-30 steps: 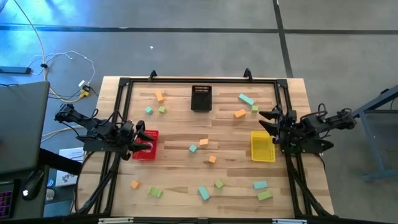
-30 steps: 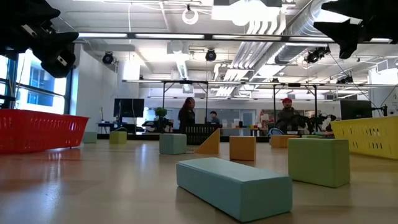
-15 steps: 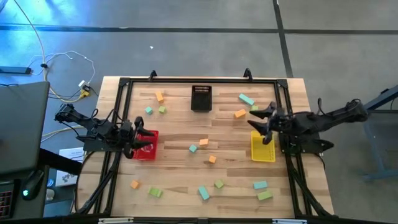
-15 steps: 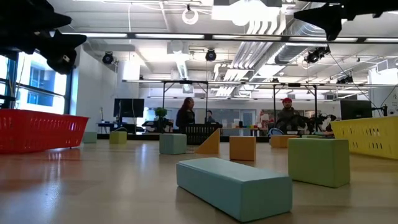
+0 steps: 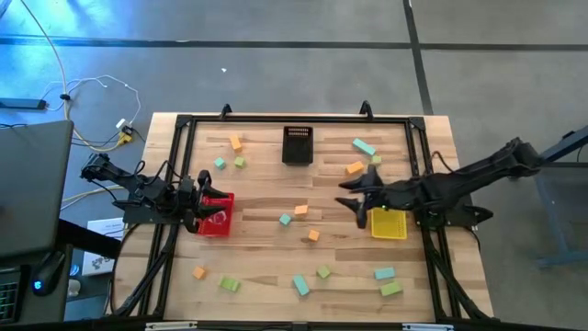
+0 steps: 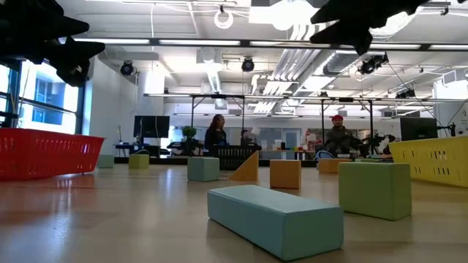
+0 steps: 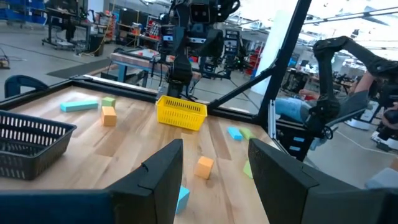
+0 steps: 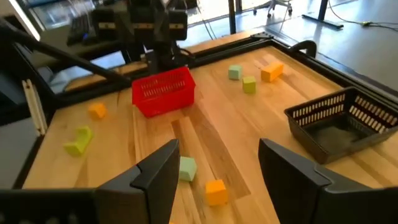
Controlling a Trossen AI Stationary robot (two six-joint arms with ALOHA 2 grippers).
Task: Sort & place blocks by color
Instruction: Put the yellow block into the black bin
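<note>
Small orange, teal and light green blocks lie scattered flat on the wooden table, among them an orange cube (image 5: 300, 210), a teal cube (image 5: 286, 220) and an orange cube (image 5: 313, 235) near the middle. My right gripper (image 5: 344, 194) hangs open above the table, just left of the yellow basket (image 5: 388, 223), with nothing between its fingers (image 8: 158, 177). The same orange cube (image 8: 216, 190) and teal cube (image 8: 187, 168) lie ahead of it. My left gripper (image 5: 206, 208) is open and empty over the red basket's (image 5: 219, 221) left rim.
A black basket (image 5: 297, 144) stands at the far middle. More blocks lie along the far side (image 5: 364, 146) and the near edge (image 5: 300, 285). A black frame (image 5: 276, 119) rims the table. People sit in the room beyond the table.
My right gripper has swung out from the table's right edge toward the middle, passing the yellow basket's far side, and has dropped a little. It stays open. My left gripper has rolled a little in place over the red basket. No block has moved.
</note>
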